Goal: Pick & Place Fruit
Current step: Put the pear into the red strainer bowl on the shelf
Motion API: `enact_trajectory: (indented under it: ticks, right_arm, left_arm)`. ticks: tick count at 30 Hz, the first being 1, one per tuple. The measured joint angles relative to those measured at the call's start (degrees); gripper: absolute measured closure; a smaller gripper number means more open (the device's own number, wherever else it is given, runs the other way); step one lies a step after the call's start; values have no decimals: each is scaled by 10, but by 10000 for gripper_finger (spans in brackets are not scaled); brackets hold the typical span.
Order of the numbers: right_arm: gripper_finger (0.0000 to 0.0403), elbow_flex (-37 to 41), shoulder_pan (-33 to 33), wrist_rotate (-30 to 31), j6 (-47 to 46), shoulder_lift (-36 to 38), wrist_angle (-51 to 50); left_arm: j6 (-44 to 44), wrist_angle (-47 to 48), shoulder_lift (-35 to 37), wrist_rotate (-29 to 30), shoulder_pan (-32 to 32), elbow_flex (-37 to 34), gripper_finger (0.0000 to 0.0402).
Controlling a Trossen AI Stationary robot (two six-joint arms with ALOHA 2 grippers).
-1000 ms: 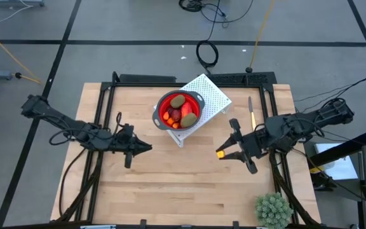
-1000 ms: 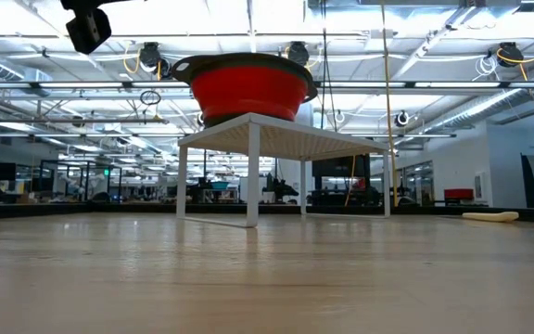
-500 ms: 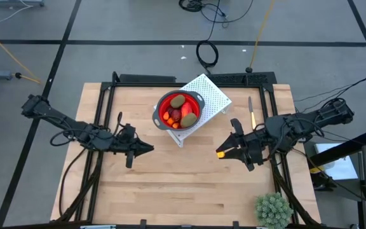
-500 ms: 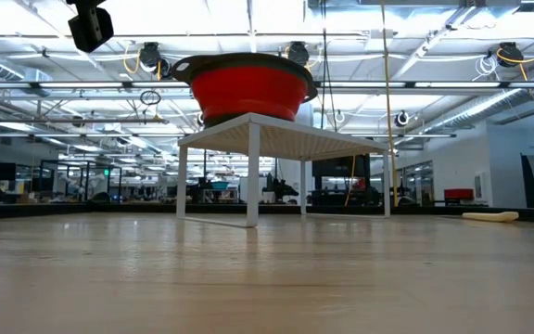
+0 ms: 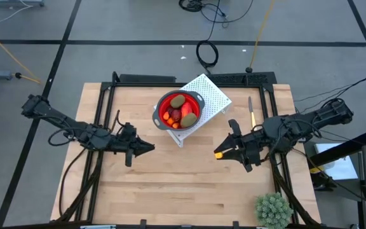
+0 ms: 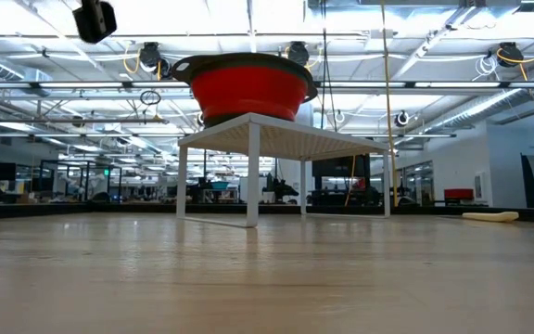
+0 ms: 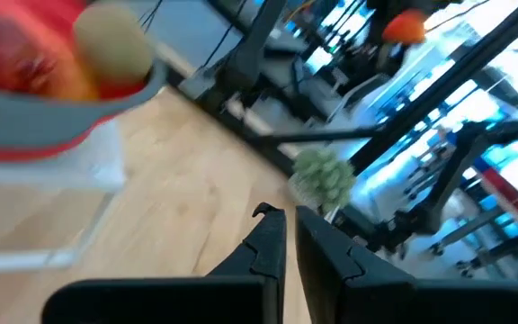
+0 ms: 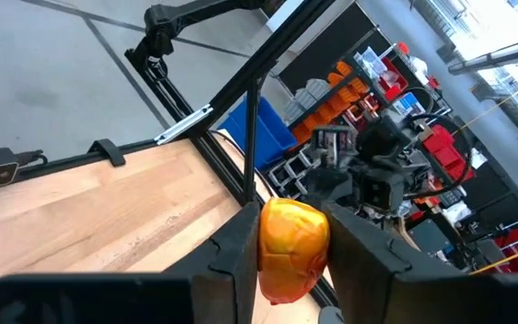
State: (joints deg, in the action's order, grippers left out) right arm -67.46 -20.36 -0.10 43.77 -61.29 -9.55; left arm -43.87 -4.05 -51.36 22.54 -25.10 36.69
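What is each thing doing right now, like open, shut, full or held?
Right tool: shut on orange fruit, above the table.
Left tool: shut, empty.
Bowl: on the white rack, holding fruit.
Plant: upright at the table's corner.

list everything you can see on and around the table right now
bowl: one, red with grey rim, on the white rack at the table's far middle
fruit in bowl: several pieces, brown-green ovals, a dark red one, orange bits
orange fruit piece: one, held above the table's right side
rack: one, white, perforated top, on legs, under the bowl
spiky plant: one, green, at the table's near right corner
yellow-handled knife: one, lying by the table's right edge
table: one, light wood
cables: dark and yellow, on the floor behind the table
left gripper: shut, empty, over the table's left half
right gripper: shut on the orange fruit piece, over the right half
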Motion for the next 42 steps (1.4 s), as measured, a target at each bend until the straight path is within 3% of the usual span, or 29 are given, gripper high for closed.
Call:
enact_trajectory:
  ticks: [8,17,22,26,34,42]
  right_arm:
    - [297,0,3,2,-30,-41,44]
    - [298,0,23,2,-194,-83,121]
    - [300,0,42,2,-303,-101,163]
    - [301,0,51,3,-317,-113,179]
    - [299,0,44,4,-237,-129,183]
    - [299,0,34,62,-233,-127,180]
  left_arm:
    - [134,-196,-52,0,0,0,313]
    - [288,-400,-143,-30,0,0,231]
    - [337,-436,-190,-29,2,23,207]
    - [297,-437,-228,-28,14,65,200]
    - [215,-363,-280,-36,37,137,199]
    - [138,-355,-314,-46,45,164,199]
